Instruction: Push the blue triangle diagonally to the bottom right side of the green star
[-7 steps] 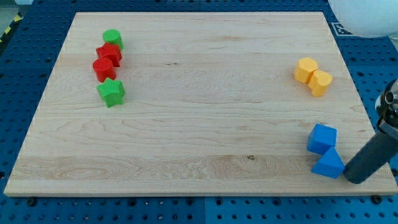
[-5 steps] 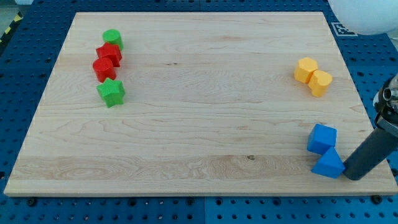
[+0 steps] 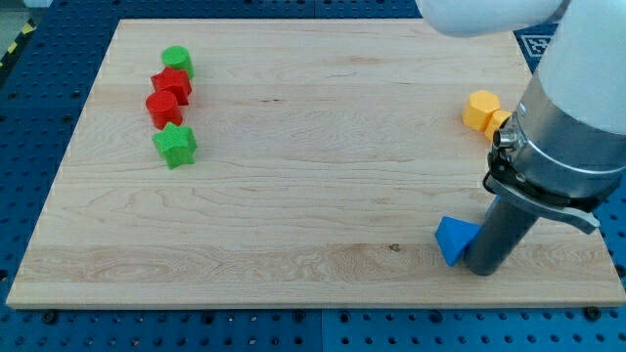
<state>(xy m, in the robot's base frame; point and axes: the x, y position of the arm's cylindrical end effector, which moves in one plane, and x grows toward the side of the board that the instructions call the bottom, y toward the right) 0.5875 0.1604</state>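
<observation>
Blue triangle (image 3: 454,238) touching my tip (image 3: 480,271) (near board's bottom edge)

Bright, even overhead light, sharp focus, soft short shadows beside blocks, no glare or blur.

blue triangle (image 3: 453,238) lower right, green star (image 3: 175,146) far left

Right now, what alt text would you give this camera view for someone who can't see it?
My tip presses against the right side of the blue triangle near the wooden board's bottom right. At upper left a green star sits below two red blocks and a green block; a yellow block shows at right.
</observation>
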